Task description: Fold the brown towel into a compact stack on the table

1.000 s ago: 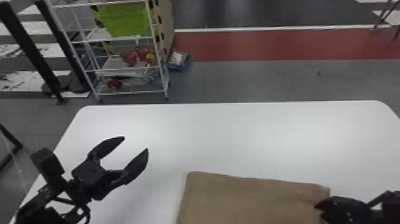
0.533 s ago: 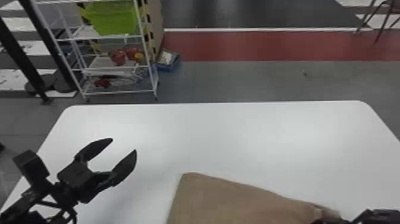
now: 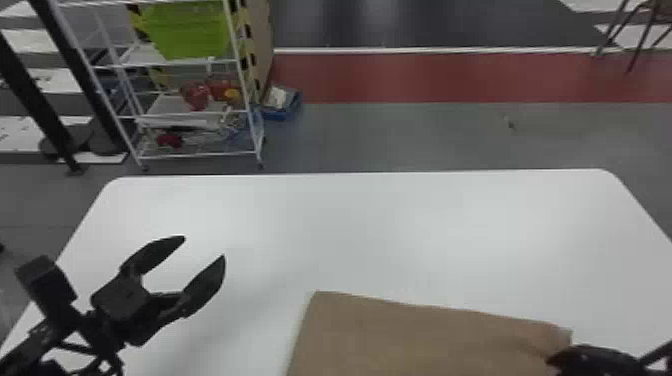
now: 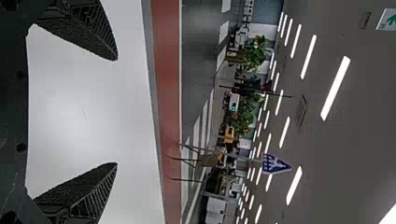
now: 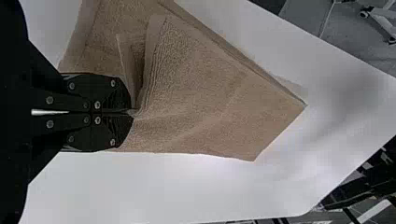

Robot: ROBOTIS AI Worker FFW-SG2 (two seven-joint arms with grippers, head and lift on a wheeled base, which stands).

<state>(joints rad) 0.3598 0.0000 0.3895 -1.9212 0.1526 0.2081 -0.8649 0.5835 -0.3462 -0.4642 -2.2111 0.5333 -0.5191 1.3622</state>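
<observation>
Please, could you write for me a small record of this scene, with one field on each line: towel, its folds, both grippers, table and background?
Towel: brown, lying toward the table's near side
Folds: layered edges, with a raised pleat by the right gripper
Right gripper: shut on the towel
Left gripper: open and empty, at the table's left part
Table: white, rounded far corners
Background: white rack holding a green bin

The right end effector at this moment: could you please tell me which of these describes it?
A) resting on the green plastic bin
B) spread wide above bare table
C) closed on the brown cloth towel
C: the right end effector has its black fingers together with a pinched fold of the brown cloth towel between their tips.
</observation>
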